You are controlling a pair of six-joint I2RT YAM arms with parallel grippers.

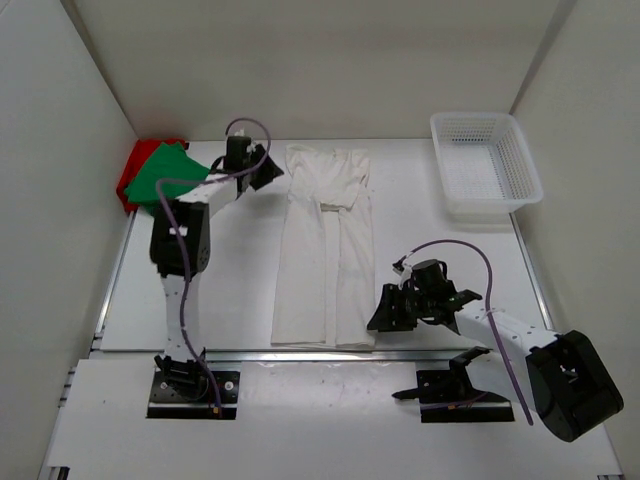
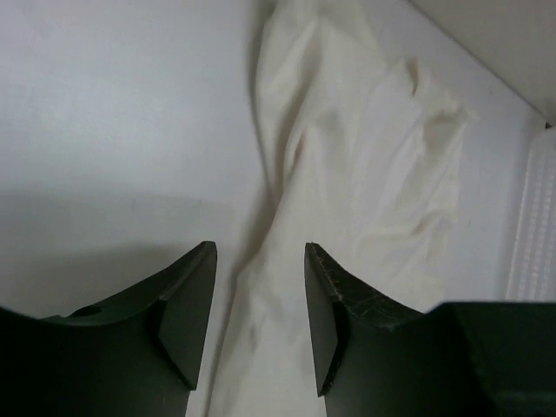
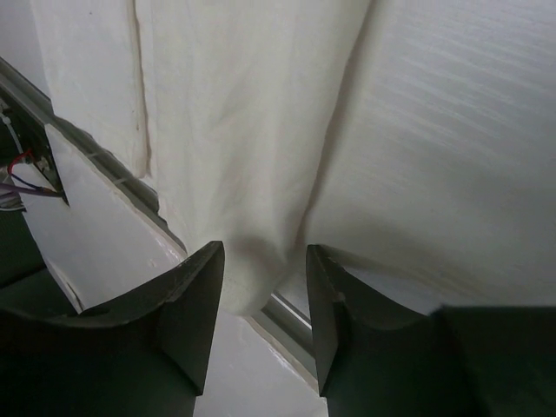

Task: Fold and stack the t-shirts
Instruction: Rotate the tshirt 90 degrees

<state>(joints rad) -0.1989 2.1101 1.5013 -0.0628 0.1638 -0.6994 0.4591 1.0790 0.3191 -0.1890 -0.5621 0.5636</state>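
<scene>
The white t-shirt lies folded lengthwise into a long strip down the middle of the table. The green t-shirt lies folded on the red t-shirt in the far left corner. My left gripper is open just left of the white shirt's far end. In the left wrist view the white shirt runs between the open jaws of this gripper. My right gripper is open beside the shirt's near right corner. In the right wrist view that corner of the shirt sits between the open jaws of this gripper.
A white plastic mesh basket stands at the far right. The table's near edge with a metal rail runs just below the shirt's near end. White walls close in the left, right and far sides.
</scene>
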